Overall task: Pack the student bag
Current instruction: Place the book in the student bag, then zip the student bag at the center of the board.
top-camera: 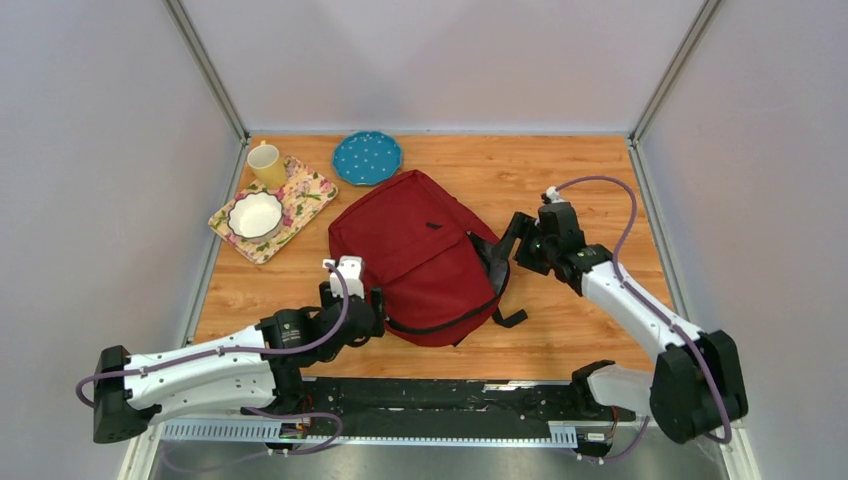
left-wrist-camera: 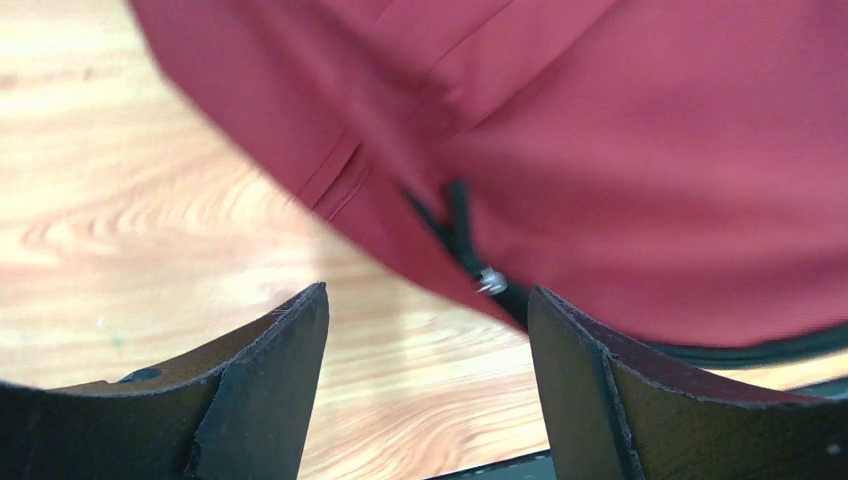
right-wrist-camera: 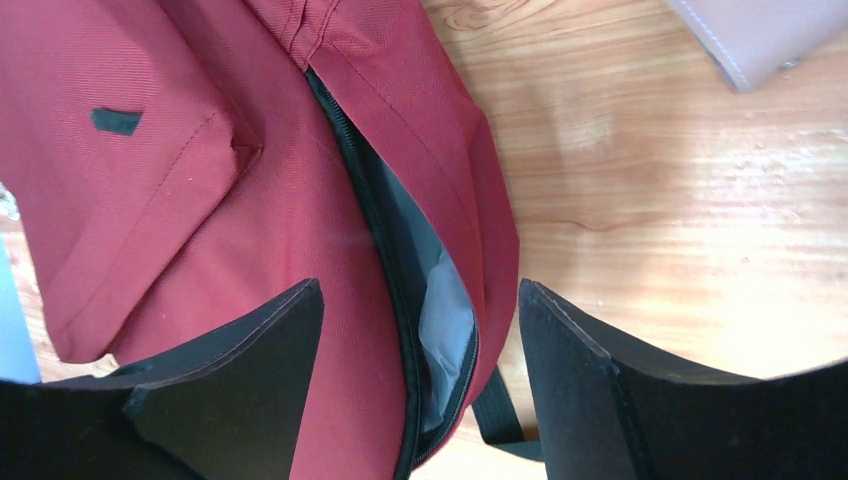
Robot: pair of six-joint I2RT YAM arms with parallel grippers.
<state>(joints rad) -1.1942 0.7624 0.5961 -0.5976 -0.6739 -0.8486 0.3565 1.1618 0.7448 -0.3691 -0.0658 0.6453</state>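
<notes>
The student bag [top-camera: 420, 250], a dark red backpack, lies flat in the middle of the wooden table. My left gripper [top-camera: 378, 305] is at its near-left edge. In the left wrist view this gripper [left-wrist-camera: 427, 292] is open over bare wood, with the bag's black zipper and metal pull [left-wrist-camera: 490, 282] just beyond its fingertips. My right gripper [top-camera: 515, 237] is at the bag's right side. Seen from the right wrist, it [right-wrist-camera: 420, 290] stands open astride the unzipped main opening [right-wrist-camera: 430, 300], where dark lining and something pale show inside.
At the back left a floral tray [top-camera: 310, 190] holds a white bowl [top-camera: 255, 215] and a yellow mug [top-camera: 267, 165]. A blue dotted plate [top-camera: 367, 158] lies behind the bag. Black straps [top-camera: 510, 318] trail from the bag's near-right corner. Walls close in three sides.
</notes>
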